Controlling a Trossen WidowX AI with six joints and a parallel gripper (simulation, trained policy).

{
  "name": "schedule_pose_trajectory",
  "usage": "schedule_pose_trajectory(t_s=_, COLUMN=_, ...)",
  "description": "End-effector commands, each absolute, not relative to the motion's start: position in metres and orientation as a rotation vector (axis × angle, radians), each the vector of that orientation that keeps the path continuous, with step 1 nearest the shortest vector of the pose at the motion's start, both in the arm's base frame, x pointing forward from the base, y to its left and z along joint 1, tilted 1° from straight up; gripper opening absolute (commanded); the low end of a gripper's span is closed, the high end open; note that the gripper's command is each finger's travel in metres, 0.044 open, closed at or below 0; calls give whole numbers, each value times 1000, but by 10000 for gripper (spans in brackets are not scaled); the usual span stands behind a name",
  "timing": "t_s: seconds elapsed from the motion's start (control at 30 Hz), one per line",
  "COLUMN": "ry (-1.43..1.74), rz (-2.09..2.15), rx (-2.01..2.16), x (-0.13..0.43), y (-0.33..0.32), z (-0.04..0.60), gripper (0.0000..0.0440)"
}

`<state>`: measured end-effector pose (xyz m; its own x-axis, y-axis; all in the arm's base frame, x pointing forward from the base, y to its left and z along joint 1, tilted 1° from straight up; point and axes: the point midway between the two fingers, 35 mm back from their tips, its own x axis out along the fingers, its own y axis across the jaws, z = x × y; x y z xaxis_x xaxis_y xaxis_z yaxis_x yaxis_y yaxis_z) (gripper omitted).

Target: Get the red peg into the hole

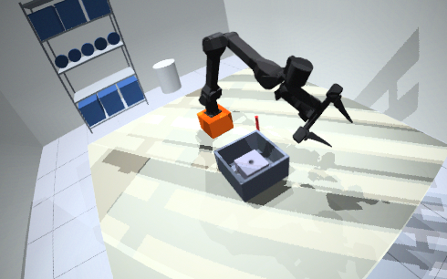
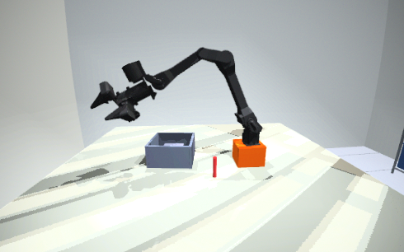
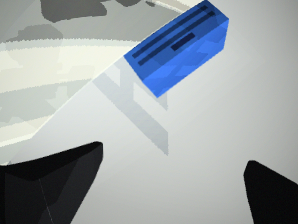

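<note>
The red peg (image 1: 257, 123) (image 2: 214, 166) stands upright on the table, outside the open box and close to it. The grey-blue open box (image 1: 266, 182) (image 2: 169, 158) stands on the table, and the light plate (image 1: 245, 169) with a dark hole lies at its bottom. In the exterior view only a sliver of the plate (image 2: 174, 144) shows. My gripper (image 1: 341, 133) (image 2: 98, 114) (image 3: 176, 161) is open and empty, high above the table and out beyond the box, away from the peg. Neither peg nor box shows in the wrist view.
The arm's orange base block (image 1: 216, 124) (image 2: 249, 155) stands on the table near the peg and box. A shelf (image 1: 98, 55) with blue bins and a white cylinder (image 1: 167, 77) are in the background. The wrist view shows a blue box-like object (image 3: 180, 47) beyond the table edge.
</note>
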<state>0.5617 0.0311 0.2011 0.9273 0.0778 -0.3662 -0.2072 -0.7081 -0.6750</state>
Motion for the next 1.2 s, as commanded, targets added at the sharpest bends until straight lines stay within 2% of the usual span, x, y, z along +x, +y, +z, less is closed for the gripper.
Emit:
schedule_pose_trajectory(t_s=0.0, ry=104, rz=491, rx=-2277, x=560, y=32, z=200, gripper=417)
schedule_pose_trajectory(t_s=0.07, ry=131, rz=516, rx=-2211, x=555, y=36, z=197, gripper=440)
schedule_pose_trajectory(t_s=1.17, ry=710, rz=654, rx=-1140, x=447, y=91, z=161, gripper=440)
